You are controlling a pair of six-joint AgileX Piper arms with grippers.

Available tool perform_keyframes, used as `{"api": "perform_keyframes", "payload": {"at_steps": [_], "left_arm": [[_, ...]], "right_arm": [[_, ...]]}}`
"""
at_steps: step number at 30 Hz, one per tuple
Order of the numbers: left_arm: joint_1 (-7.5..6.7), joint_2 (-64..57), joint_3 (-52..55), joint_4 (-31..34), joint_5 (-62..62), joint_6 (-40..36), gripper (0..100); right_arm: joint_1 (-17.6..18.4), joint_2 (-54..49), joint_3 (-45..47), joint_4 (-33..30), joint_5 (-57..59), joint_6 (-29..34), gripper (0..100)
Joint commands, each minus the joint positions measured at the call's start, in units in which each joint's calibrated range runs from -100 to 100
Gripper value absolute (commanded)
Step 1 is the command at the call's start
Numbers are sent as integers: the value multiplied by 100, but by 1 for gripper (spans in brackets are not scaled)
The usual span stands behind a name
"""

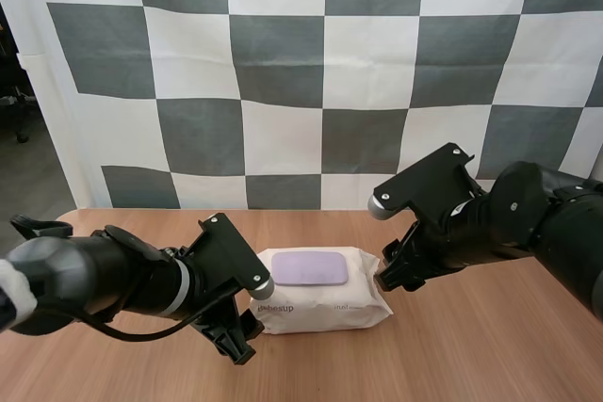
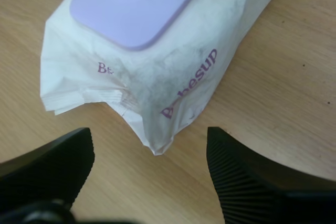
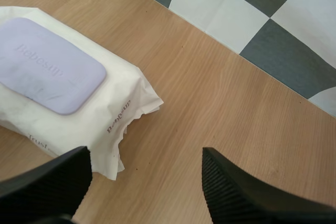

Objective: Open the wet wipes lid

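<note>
The pack of wet wipes (image 1: 320,306) is lying flat on the bench (image 1: 490,345) between the two end effectors, its lilac lid (image 1: 309,267) sitting shut on top. The left end effector (image 2: 149,142) is hovering spread, facing one corner of the pack. The right end effector (image 3: 147,156) is hovering spread just beside the opposite crimped end.

The pack of wet wipes (image 1: 323,306), lower centre of the high view, is wrapped in soft white plastic film with a faint sheen, creased and crinkled at its sealed ends. Its lid (image 1: 310,267) is smooth, matt lilac plastic with embossed lettering. The table (image 1: 471,355) looks like light wood, fine-grained and satin-smooth. The left gripper (image 2: 148,142) and right gripper (image 3: 146,151) have matt black fingers (image 2: 247,182), ribbed on their inner faces.
</note>
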Motion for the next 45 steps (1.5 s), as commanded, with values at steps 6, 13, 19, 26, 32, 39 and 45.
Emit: {"api": "perform_keyframes", "payload": {"at_steps": [6,13,19,26,32,39,45], "left_arm": [[2,883,-5,-992,-283,904,100],[2,1690,-75,-1648,69,1417,100],[2,1871,-218,-1893,526,1417,100],[2,1871,-331,-1971,583,1417,100],[2,1871,-331,-2302,583,1417,78],[2,1871,-331,-2324,564,1417,19],[2,1871,-331,-2317,506,1417,0]], "right_arm": [[3,5,-3,-5,-1,-2,100],[3,5,-3,-5,-1,-2,100],[3,5,-3,-5,61,0,100],[3,16,-3,-5,235,0,100],[3,16,-3,146,421,0,100],[3,16,-3,405,748,-26,100],[3,16,-3,521,847,-145,100]]}}
